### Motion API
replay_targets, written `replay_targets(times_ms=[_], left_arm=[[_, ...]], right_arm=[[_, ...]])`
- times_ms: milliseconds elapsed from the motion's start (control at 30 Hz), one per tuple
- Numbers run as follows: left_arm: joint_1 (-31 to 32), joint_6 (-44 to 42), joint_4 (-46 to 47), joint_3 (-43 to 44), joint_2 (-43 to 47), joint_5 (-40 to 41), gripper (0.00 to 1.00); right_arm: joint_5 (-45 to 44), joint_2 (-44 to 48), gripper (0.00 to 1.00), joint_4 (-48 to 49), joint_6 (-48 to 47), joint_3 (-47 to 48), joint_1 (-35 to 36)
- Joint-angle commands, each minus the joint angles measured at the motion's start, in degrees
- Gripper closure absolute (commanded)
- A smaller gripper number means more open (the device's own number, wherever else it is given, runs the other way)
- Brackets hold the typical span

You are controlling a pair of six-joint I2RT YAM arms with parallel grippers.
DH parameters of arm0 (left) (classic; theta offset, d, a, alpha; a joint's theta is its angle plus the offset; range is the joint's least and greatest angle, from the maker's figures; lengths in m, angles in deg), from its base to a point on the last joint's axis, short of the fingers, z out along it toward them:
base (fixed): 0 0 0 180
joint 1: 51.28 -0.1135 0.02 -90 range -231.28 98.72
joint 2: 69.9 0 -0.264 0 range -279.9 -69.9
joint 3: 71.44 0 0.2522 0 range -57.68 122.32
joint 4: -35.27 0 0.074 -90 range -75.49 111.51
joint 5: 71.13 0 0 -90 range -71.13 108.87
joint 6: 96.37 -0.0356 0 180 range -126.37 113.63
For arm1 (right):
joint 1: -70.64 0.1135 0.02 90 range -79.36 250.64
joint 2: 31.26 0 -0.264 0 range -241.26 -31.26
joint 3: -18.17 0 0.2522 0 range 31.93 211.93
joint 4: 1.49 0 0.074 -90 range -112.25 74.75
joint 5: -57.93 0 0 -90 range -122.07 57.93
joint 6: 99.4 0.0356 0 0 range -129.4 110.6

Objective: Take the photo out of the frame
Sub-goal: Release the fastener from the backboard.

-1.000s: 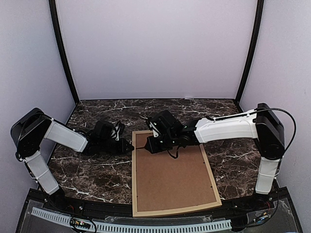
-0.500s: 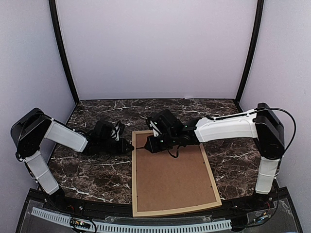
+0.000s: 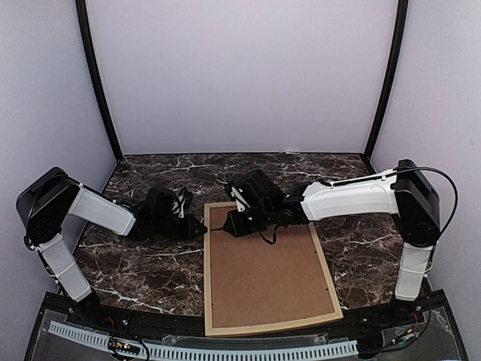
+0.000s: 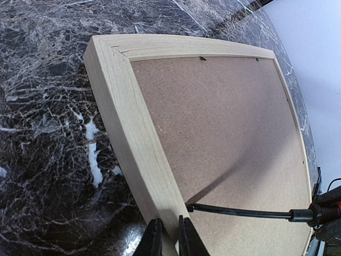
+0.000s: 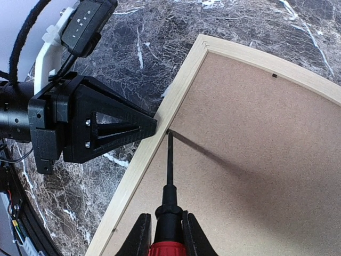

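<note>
— Left side first: what do I have?
— Your left gripper (image 4: 169, 221) is clenched, tips against the outer left rail of the frame (image 4: 125, 117). The frame lies face down on the table (image 3: 150, 263), backing board (image 3: 263, 271) up.
— And the right?
— Your right gripper (image 5: 165, 234) grasps the screwdriver (image 5: 168, 160); its tip meets the backing board's left inner edge.

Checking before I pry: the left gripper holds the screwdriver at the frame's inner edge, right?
Not quite: the right gripper holds the screwdriver, its tip at the frame's inner edge. The right wrist view shows it.
</note>
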Motion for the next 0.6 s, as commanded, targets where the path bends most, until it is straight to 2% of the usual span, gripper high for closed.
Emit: replay_targets(times_ms=[0,567], left_arm=[[0.6,-0.5,-5.9,-1.4,-1.7,-1.5,0.87],[0.9,-0.8,-6.4,-0.2,-2.9,-2.2,0.87]], right_arm=[[6.8,0.6,1.0,13.7,-1.8,2.6,2.6],[7.7,0.1,1.0,16.2,-13.1,5.4,4.6]])
